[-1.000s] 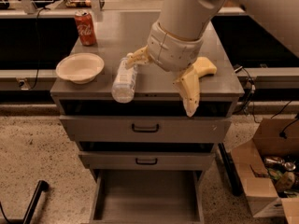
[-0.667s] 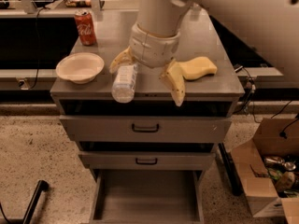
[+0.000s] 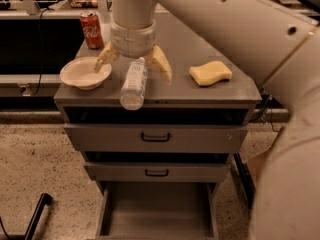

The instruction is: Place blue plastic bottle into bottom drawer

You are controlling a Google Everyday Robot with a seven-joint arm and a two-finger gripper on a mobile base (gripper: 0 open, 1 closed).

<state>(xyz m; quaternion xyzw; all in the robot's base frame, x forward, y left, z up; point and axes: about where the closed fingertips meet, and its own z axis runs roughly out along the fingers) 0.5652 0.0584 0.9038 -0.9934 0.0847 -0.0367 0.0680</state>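
Moving left over the past second, the gripper (image 3: 134, 70) has left the yellow sponge (image 3: 210, 73) and now sits centred over the blue plastic bottle (image 3: 134, 85). Its two tan fingers (image 3: 163, 65) are spread wide, one on each side of the bottle's cap end, and have not closed on it. The bottle has not moved. It lies on its side on the grey cabinet top (image 3: 200, 95), cap pointing toward the back, with its base jutting slightly past the front edge. A white bowl (image 3: 85, 73) sits just to its left, and a red Coca-Cola can (image 3: 91, 30) stands behind the bowl. Below, the two upper drawers are shut, and the bottom drawer (image 3: 157, 209) is pulled out with nothing visible in it. The drawer appears ready, but the bottle is not yet grasped. Gripping it, lifting it, carrying it down and releasing it all remain.
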